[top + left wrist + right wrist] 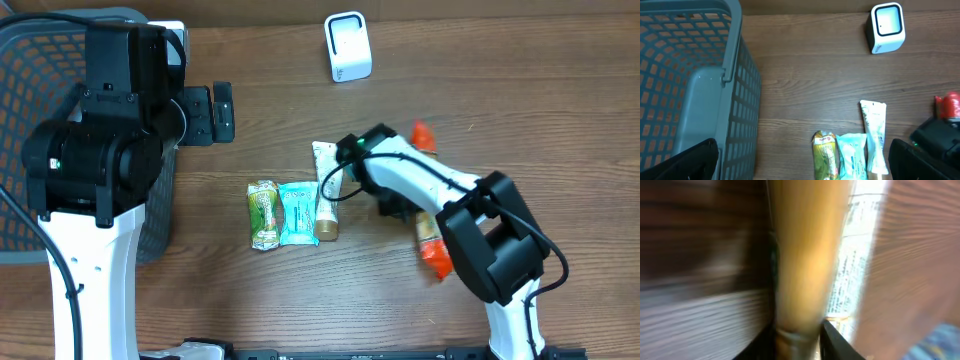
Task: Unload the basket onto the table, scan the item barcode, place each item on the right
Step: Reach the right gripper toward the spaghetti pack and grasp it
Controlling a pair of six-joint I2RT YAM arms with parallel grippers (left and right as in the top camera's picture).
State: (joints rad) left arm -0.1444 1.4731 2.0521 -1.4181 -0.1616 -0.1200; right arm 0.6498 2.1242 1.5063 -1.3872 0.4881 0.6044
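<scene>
right gripper (799, 345) at the orange packet (433, 252), grip unclear (blurred view); left gripper (802, 161) gapes empty. hold it firm, coded side squarely toward the scanner (348, 46).

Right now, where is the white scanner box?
In the overhead view the white scanner box stands alone near the top centre of the table, beyond the white tube.
</scene>
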